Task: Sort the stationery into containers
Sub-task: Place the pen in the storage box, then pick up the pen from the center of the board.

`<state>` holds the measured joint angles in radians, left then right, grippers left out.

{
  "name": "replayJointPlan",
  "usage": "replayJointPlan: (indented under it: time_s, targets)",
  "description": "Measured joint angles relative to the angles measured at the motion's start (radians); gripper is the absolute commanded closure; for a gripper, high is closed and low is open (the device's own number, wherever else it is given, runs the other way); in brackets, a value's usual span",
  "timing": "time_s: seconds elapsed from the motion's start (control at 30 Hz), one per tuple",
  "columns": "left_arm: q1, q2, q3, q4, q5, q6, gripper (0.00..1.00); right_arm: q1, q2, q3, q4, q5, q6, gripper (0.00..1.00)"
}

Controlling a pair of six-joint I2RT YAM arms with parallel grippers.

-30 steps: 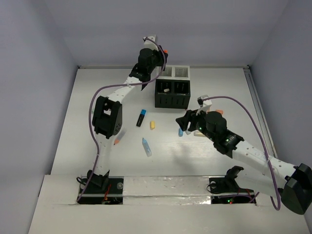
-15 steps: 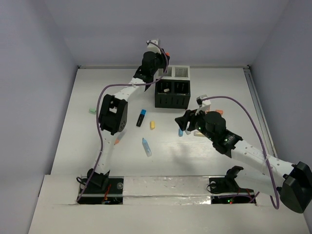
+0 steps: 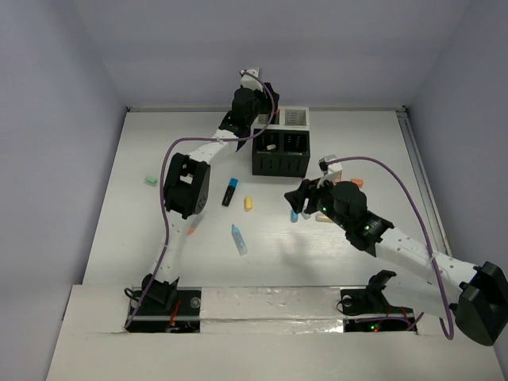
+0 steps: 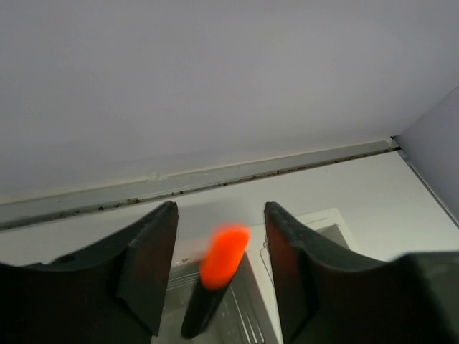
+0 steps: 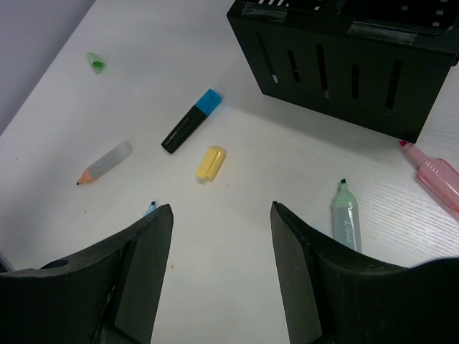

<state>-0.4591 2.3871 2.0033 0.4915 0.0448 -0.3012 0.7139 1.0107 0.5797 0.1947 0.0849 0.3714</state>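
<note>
Both grippers spread; an orange-capped marker sits loose between the left fingers.

The left gripper (image 4: 219, 212) is over the far side of the organizer (image 3: 279, 155). Its jaws stand apart, and the blurred black marker (image 4: 214, 281) is upright between them with a gap on each side. The right gripper (image 5: 221, 211) hangs wide open and holds nothing. It is above the table (image 5: 251, 287), near a yellow highlighter (image 5: 211, 163), a blue-capped marker (image 5: 190, 130), a pencil (image 5: 106, 162) and a teal highlighter (image 5: 346, 223).
</note>
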Motion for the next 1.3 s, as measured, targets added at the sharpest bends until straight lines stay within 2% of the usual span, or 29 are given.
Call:
replayJointPlan:
  time_s: [0.07,0.17,0.3,0.43,0.6,0.67,0.77,0.9,1.0,1.13,1.3]
  targets:
    - [0.0,-0.002,-0.012,0.012,-0.002,0.005,0.4,0.0,0.001,0.0,0.0,0.0,-0.001,0.37]
    - [0.0,-0.015,-0.04,0.013,-0.002,0.012,0.3,0.0,0.011,0.0,0.0,0.0,-0.001,0.35]
    - [0.0,-0.077,-0.092,-0.002,-0.002,0.024,0.26,0.0,0.031,0.0,0.0,0.0,-0.002,0.34]
    - [0.0,-0.229,-0.173,-0.032,-0.004,0.037,0.25,0.0,0.066,0.005,-0.001,-0.011,-0.002,0.34]
    - [0.0,-0.633,-0.427,-0.064,-0.032,0.03,0.15,0.03,0.16,0.074,-0.034,-0.022,0.006,0.19]
    - [0.0,-0.815,-0.548,-0.062,-0.058,0.018,0.11,0.066,0.216,0.126,-0.045,-0.015,0.017,0.17]
    - [0.0,-1.176,-0.812,-0.066,-0.101,-0.013,0.07,0.136,0.314,0.213,-0.064,0.01,0.027,0.16]
    - [0.0,-1.521,-1.054,-0.178,-0.15,-0.072,0.04,0.225,0.483,0.356,-0.103,0.062,0.039,0.15]
    - [-0.005,-1.675,-1.117,-0.334,-0.15,-0.099,0.01,0.257,0.625,0.486,-0.154,0.114,0.046,0.15]
    - [-0.006,-1.825,-1.124,-0.549,-0.153,-0.097,0.01,0.275,0.82,0.693,-0.257,0.215,0.055,0.16]
    - [-0.006,-1.987,-1.125,-0.726,-0.175,-0.067,0.01,0.276,1.026,0.907,-0.373,0.336,0.066,0.19]
